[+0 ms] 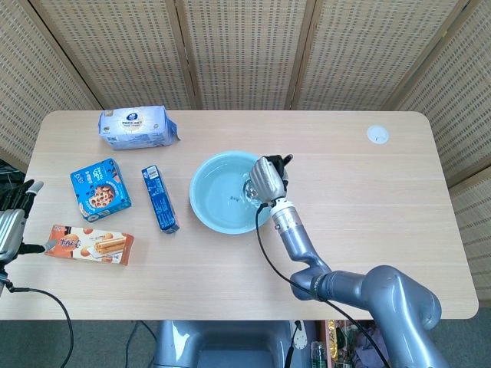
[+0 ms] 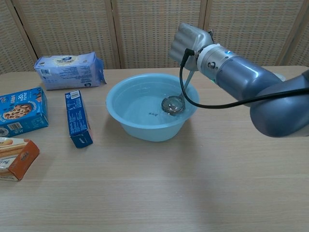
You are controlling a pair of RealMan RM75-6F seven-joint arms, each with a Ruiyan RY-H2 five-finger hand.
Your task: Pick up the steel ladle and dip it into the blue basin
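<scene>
The blue basin [image 1: 211,205] [image 2: 140,129] stands mid-table with water in it. My right hand [image 1: 268,177] [image 2: 189,42] hangs over the basin's right rim and grips the handle of the steel ladle [image 2: 172,104]. The ladle's bowl sits low inside the basin at its right side, in the water. In the head view the ladle is mostly hidden behind the hand. My left hand [image 1: 11,224] shows at the far left edge of the head view, off the table, holding nothing, its fingers apart.
Left of the basin lie a narrow blue box [image 1: 159,198] [image 2: 78,118], a blue cookie box [image 1: 100,188], an orange snack box [image 1: 88,244] and a pale blue packet [image 1: 136,127] at the back. A white disc [image 1: 377,135] sits at the back right.
</scene>
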